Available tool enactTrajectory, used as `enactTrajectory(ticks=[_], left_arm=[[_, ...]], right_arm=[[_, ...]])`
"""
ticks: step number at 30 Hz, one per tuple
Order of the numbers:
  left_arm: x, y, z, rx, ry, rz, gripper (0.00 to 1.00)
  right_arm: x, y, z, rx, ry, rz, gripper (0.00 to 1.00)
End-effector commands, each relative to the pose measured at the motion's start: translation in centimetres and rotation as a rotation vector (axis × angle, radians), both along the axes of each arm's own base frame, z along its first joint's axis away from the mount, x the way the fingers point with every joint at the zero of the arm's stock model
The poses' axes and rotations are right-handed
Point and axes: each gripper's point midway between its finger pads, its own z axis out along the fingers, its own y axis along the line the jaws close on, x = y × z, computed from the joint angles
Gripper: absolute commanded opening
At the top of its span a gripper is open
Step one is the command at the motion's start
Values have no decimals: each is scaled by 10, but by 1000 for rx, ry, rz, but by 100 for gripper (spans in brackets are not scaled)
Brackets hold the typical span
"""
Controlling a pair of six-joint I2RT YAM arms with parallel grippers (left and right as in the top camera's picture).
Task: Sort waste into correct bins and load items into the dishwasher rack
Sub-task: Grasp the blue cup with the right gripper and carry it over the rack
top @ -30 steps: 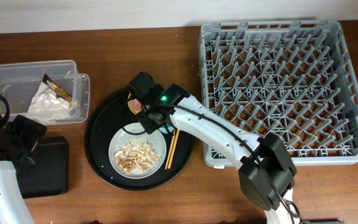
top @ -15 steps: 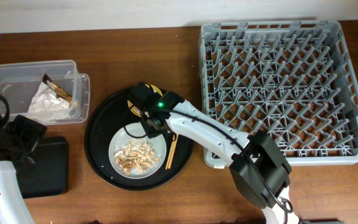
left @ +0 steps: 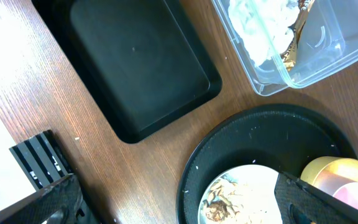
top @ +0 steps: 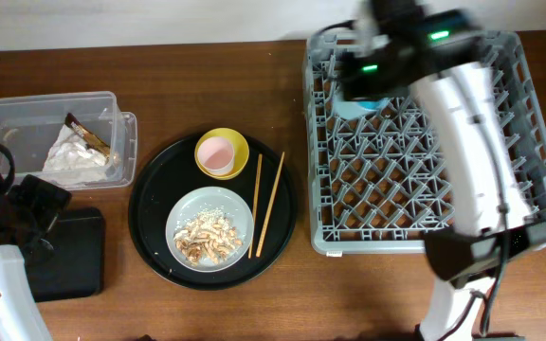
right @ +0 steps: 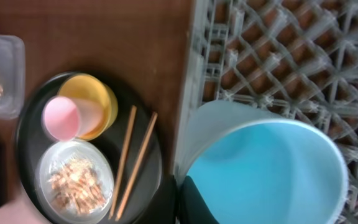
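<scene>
Overhead shows the big change: a second ago the right arm was low over the round tray [top: 150,199], at the bowl [top: 236,142]. Now it has swung across to the far-left corner of the rack [top: 463,161]. The right end effector [top: 368,90] carries the blue cup [top: 361,106], closed on its wall. In the right wrist view the cup [right: 260,168] fills the lower frame, mouth toward the camera, above the rack's left edge, and the fingertips show at the bottom centre, pinching its rim. I judge the first item is about to be set among the pegs, so the loading has only begun.

On the round tray the pink cup [top: 215,154] sits inside the bowl. The chopsticks [top: 265,204] lie side by side just right of the plate [top: 226,201], which has the scraps [top: 207,235] heaped on it.

The left end effector [left: 174,186] is spread wide and holds nothing. It hangs above the desk [top: 207,76] between the black tray [top: 79,246] and the round tray. The tub [top: 27,109] already holds the napkin [top: 74,159] and the wrapper [top: 88,134], so of the waste only the scraps remain to be binned.
</scene>
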Motion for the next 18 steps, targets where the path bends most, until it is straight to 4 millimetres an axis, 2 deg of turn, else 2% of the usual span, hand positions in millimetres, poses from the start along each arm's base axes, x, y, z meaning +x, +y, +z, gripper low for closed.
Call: enactTrajectory(ticks=[1,2,3,4,5,6,7,12,15,18], left_arm=[[-1,2,2,5,-4,15,99],[-1,2,2,5,-4,15,99],[-1,2,2,5,-3,15,99],[-1,2,2,5,-3,15,99],[-1,2,2,5,-4,15,99],[-1,2,2,5,-3,15,99],[-1,2,2,5,-4,15,99],[-1,2,2,5,-4,15,99],[-1,2,2,5,-4,15,99],[-1,2,2,5,-4,15,99]], right_arm=[[-7,-40,16,197,-8,85,4],[-8,-69,8,196,25,20,4],[-9,-88,3,215,46,-27,4],[-9,-98,1,247,53,-50,4],[-8,-104,1,306,43,-40,4],[-6,-104,9,487,-10,22,4],[-4,-109,9,589,-24,18,4],[1,-150,-25,949,-66,-90,4],[-9,-167,-47,1026,-37,-167,4],[-17,-165,-65,1057,21,-207,4]])
